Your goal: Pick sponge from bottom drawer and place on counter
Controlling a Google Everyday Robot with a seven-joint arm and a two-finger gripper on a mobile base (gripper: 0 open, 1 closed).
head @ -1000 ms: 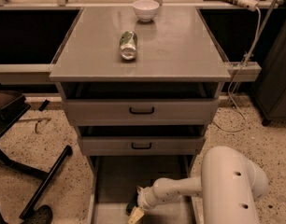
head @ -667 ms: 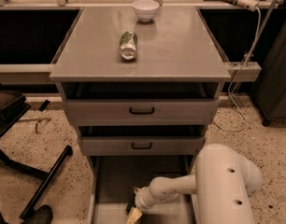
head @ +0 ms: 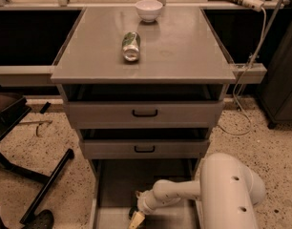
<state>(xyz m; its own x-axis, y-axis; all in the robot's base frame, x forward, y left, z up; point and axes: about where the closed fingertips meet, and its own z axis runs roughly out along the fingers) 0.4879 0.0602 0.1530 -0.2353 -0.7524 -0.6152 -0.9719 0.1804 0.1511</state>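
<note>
The bottom drawer (head: 118, 185) is pulled open and its grey floor shows. My arm reaches down into it from the right, and my gripper (head: 136, 218) is low over the drawer floor near the front, at the bottom edge of the view. A small dark shape (head: 133, 211) lies right at the gripper; I cannot tell whether it is the sponge, and no yellow foam shows clearly. The counter (head: 184, 46) is the grey cabinet top, far above the gripper.
A green-and-silver can (head: 130, 46) lies on its side on the counter, with a white bowl (head: 149, 9) behind it. The two upper drawers (head: 145, 113) stand slightly open above my arm. Black chair legs (head: 46, 185) are on the floor to the left. A cable (head: 246, 80) hangs at the right.
The arm's large housing has shifted slightly to the left. The gripper stays at the same spot low in the bottom drawer.
</note>
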